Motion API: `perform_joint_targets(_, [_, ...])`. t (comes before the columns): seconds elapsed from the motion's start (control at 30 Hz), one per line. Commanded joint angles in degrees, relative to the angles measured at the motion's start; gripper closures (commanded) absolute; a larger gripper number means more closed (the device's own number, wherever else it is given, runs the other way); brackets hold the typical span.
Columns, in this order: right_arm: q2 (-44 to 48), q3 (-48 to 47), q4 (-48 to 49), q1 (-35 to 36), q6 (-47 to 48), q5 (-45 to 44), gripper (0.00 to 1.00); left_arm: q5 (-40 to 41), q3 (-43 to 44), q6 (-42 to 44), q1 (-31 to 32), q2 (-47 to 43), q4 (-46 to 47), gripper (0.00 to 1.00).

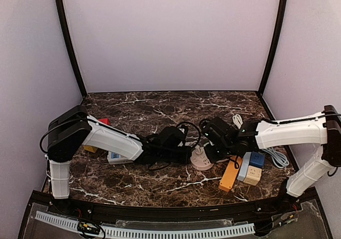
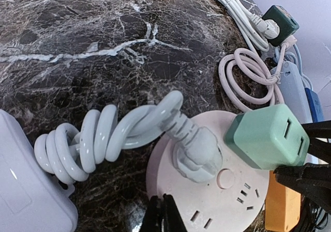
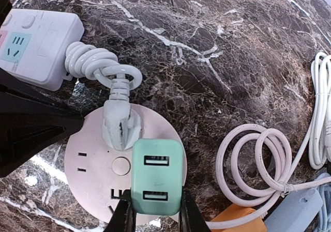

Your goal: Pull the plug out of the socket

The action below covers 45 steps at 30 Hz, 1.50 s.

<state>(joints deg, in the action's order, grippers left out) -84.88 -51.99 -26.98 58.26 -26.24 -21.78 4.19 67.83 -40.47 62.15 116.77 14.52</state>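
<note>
as left arm (image 1: 112, 140) lies low by socket (image 3: 93, 175), right jaws clamp plug (image 3: 156, 178)

The mint-green, rounded cube-shaped plastic plug (image 3: 156, 176) has two rectangular USB slots on its top face, stacked one above the other in the right wrist view. It stands over the 4 o'clock edge of the round, pale-pink plastic socket disc (image 3: 85, 175), covering the outlets there and overhanging the rim. Its prongs are hidden, so whether it is fully seated cannot be told. The right gripper (image 3: 156, 207) pinches its two side faces. The disc lies flat on the marble, at about 4 o'clock from the table's middle, with a round button (image 3: 120, 166) at its centre and empty slot pairs at 9 o'clock.
</note>
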Motion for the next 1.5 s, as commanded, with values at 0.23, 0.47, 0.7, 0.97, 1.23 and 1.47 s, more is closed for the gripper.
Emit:
perform_joint_targets(0.23, [-3.16, -4.25, 10.17, 4.02, -1.10, 7.79, 1.00, -2.66, 0.29, 1.19, 1.24, 3.90, -4.95, 0.99])
perform_joint_targets(0.47, [-0.09, -3.88, 9.17, 3.45, -4.30, 5.44, 1.00, -2.60, 0.30, 1.09, 1.24, 3.90, -4.86, 0.99])
perform_joint_targets(0.7, [4.48, -0.47, 10.91, -0.20, -11.77, 9.77, 1.00, -2.30, 0.02, 0.95, 1.39, 3.97, -4.86, 0.99])
perform_joint_targets(0.97, [8.58, 2.33, 13.71, -2.22, -15.12, 11.41, 1.00, -2.12, 0.39, 0.85, 1.70, 4.24, -4.87, 0.99])
perform_joint_targets(1.23, [7.38, 3.23, 14.50, -2.16, -12.98, 11.58, 1.00, -1.94, 0.71, 0.87, 1.90, 4.30, -4.92, 0.99])
perform_joint_targets(1.47, [2.15, -0.90, 11.35, 1.20, -11.15, 8.08, 1.00, -2.03, 0.93, 0.76, 1.92, 4.73, -4.89, 0.99])
